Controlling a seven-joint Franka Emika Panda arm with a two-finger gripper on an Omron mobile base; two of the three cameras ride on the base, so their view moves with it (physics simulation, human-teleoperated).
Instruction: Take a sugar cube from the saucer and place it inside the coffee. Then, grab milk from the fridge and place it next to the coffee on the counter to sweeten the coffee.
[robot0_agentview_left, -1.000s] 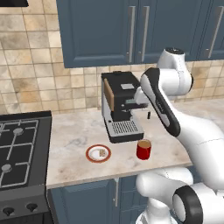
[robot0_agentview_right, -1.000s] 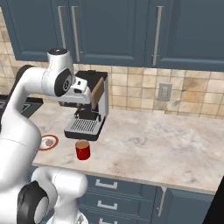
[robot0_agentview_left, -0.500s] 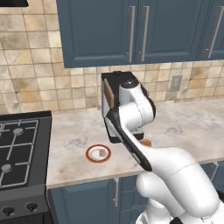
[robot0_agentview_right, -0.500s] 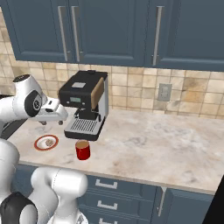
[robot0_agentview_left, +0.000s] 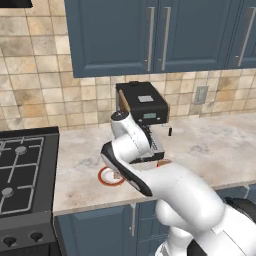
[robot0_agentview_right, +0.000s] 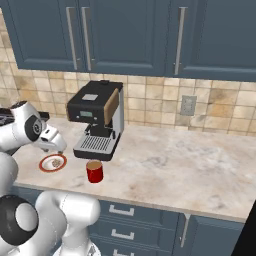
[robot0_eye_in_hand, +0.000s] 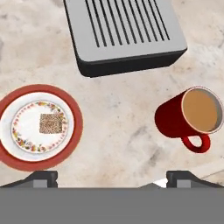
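Hovering above the counter with fingers spread wide and empty, the gripper faces the sugar cube just right of the saucer's centre, likely light, crumbly, best pinched gently on opposite flat sides.

This is a home kitchen. Dark blue wall cabinets with long metal handles hang above a backsplash of beige and tan tiles, where a wall socket sits. A beige marbled counter runs over matching blue drawers. A black gas stove adjoins it at the left. On the counter stand a black-and-silver coffee machine, 1 red mug of coffee and 1 saucer.
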